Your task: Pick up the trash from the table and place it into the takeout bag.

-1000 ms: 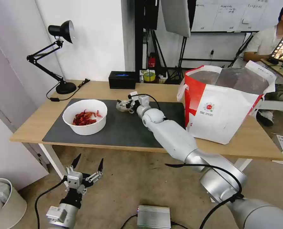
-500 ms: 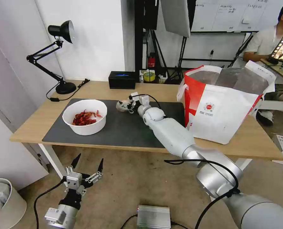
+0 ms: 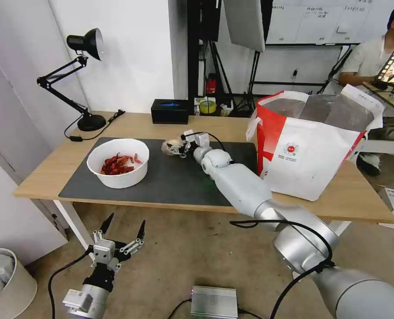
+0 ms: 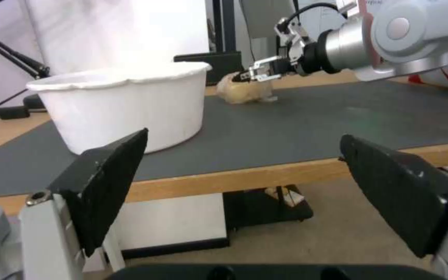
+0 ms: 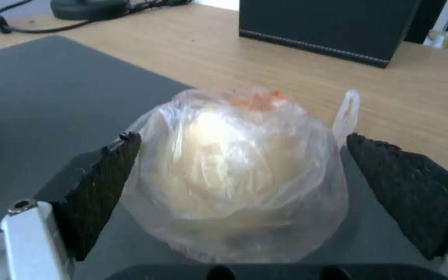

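A small clear yellowish bag (image 3: 170,145) (image 5: 234,175) (image 4: 245,91) lies on the dark grey mat (image 3: 175,177) of the table (image 3: 365,199). My right gripper (image 3: 178,147) (image 5: 242,140) (image 4: 245,76) is open, one finger on each side of the bag. The white bowl of red crayfish shells (image 3: 117,161) (image 4: 120,105) sits on the mat's left part. At the table's right end stands the takeout bag (image 3: 307,146), its top open. Below the table's front edge my left gripper (image 3: 121,230) (image 4: 244,136) hangs open with nothing in it.
A black box (image 3: 170,110) (image 5: 328,27) stands at the table's far edge, a tape roll behind the table, and a black desk lamp (image 3: 84,79) at the far left corner. On the floor are a white bin (image 3: 2,279) and a silver box (image 3: 214,302).
My right arm has come down a little over the mat, bringing its open fingers closer around the yellowish bag. The left arm has stayed still.
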Tool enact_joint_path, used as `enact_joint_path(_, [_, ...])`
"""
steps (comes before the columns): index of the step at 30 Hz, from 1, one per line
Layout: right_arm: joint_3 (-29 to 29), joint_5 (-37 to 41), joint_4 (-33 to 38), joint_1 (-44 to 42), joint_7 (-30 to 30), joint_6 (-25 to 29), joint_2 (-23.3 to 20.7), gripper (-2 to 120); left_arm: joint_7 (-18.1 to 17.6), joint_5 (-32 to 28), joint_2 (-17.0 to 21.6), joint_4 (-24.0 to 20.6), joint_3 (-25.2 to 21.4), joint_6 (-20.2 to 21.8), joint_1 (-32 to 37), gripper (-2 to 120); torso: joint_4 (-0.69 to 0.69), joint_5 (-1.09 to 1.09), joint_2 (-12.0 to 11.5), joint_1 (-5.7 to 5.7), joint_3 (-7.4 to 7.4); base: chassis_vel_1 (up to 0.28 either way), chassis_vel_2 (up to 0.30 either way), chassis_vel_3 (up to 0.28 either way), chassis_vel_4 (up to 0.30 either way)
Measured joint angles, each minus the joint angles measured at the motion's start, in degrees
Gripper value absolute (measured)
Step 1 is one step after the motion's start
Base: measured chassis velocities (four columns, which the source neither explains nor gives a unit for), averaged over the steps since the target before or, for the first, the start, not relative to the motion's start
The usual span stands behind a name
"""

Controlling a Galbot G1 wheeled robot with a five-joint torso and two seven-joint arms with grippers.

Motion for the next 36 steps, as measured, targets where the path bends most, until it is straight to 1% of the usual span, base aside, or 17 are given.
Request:
enact_joint_path(7, [-0.46,-0.58,-0.25,-0.34,-0.39,-0.45,0.0,99,0.02,0.08,-0.06,0.22,0.05,-0.03,-0.15,100,0.01,0.0,0.0,0.0,0.0,0.0,0.0,0.0,0.0])
enact_joint_path(8, [-0.49,-0.59,-0.27,-0.56,-0.27,-0.53,0.0,98,0.03,0.12,-0.08,0.22,0.13,-0.04,-0.18,100,0.0,0.0,0.0,0.0,0.0,0.0,0.0,0.0,0.0])
enact_joint_path(10, [-0.48,-0.54,-0.14,-0.96,-0.09,-0.65,-0.01,90,0.04,0.17,-0.16,0.16,0.41,-0.04,-0.19,100,0.0,0.0,0.0,0.0,0.0,0.0,0.0,0.0,0.0])
enact_joint_path(11, [-0.48,-0.54,-0.14,-0.96,-0.09,-0.65,-0.01,90,0.04,0.17,-0.16,0.16,0.41,-0.04,-0.19,100,0.0,0.0,0.0,0.0,0.0,0.0,0.0,0.0,0.0])
enact_joint_path(14, [-0.29,-0.47,0.02,-1.27,0.01,-0.76,-0.04,75,0.04,0.27,-0.34,0.24,0.7,-0.04,-0.41,100,0.0,0.0,0.0,0.0,0.0,0.0,0.0,0.0,0.0])
enact_joint_path(15, [-0.29,-0.47,0.02,-1.27,0.01,-0.76,-0.04,75,0.04,0.27,-0.34,0.24,0.7,-0.04,-0.41,100,0.0,0.0,0.0,0.0,0.0,0.0,0.0,0.0,0.0])
enact_joint_path(18, [-0.06,-0.45,-0.11,-1.5,0.04,-0.8,-0.11,61,0.04,0.29,-0.39,0.5,0.73,-0.04,-0.46,100,0.0,0.0,0.0,0.0,0.0,0.0,0.0,0.0,0.0])
enact_joint_path(19, [-0.06,-0.45,-0.11,-1.5,0.04,-0.8,-0.11,61,0.04,0.29,-0.39,0.5,0.73,-0.04,-0.46,100,0.0,0.0,0.0,0.0,0.0,0.0,0.0,0.0,0.0])
enact_joint_path(21, [0.05,-0.46,-0.17,-1.7,0.16,-0.79,-0.14,51,0.04,0.29,-0.39,0.62,0.73,-0.05,-0.53,100,0.0,0.0,0.0,0.0,0.0,0.0,0.0,0.0,0.0])
enact_joint_path(22, [0.05,-0.46,-0.17,-1.7,0.16,-0.79,-0.14,51,0.04,0.29,-0.39,0.62,0.73,-0.05,-0.53,100,0.0,0.0,0.0,0.0,0.0,0.0,0.0,0.0,0.0])
enact_joint_path(25, [0.14,-0.49,-0.01,-1.97,0.41,-0.77,-0.17,36,0.04,0.29,-0.36,0.65,0.72,-0.05,-0.56,100,0.0,0.0,0.0,0.0,0.0,0.0,0.0,0.0,0.0])
enact_joint_path(26, [0.14,-0.49,-0.01,-1.97,0.41,-0.77,-0.17,36,0.04,0.29,-0.36,0.65,0.72,-0.05,-0.56,100,0.0,0.0,0.0,0.0,0.0,0.0,0.0,0.0,0.0])
enact_joint_path(29, [0.21,-0.53,0.72,-2.38,0.75,-0.77,-0.21,21,0.04,0.29,-0.36,0.68,0.69,-0.08,-0.52,100,0.0,0.0,0.0,0.0,0.0,0.0,0.0,0.0,0.0])
enact_joint_path(30, [0.21,-0.53,0.72,-2.38,0.75,-0.77,-0.21,21,0.04,0.29,-0.36,0.68,0.69,-0.08,-0.52,100,0.0,0.0,0.0,0.0,0.0,0.0,0.0,0.0,0.0])
enact_joint_path(33, [0.89,-0.55,2.19,-2.95,1.53,-0.8,-0.4,7,0.04,0.29,-0.36,0.67,0.56,-0.2,-0.43,100,0.0,0.0,0.0,0.0,0.0,0.0,0.0,0.0,0.0])
enact_joint_path(34, [0.89,-0.55,2.19,-2.95,1.53,-0.8,-0.4,7,0.04,0.29,-0.36,0.67,0.56,-0.2,-0.43,100,0.0,0.0,0.0,0.0,0.0,0.0,0.0,0.0,0.0])
enact_joint_path(36, [0.98,-0.55,4.77,-3.6,2.3,-0.98,-1.31,1,0.02,0.24,-0.33,0.43,0.43,-0.23,-0.33,100,0.02,0.0,0.0,0.0,0.0,0.0,0.0,0.0,0.0])
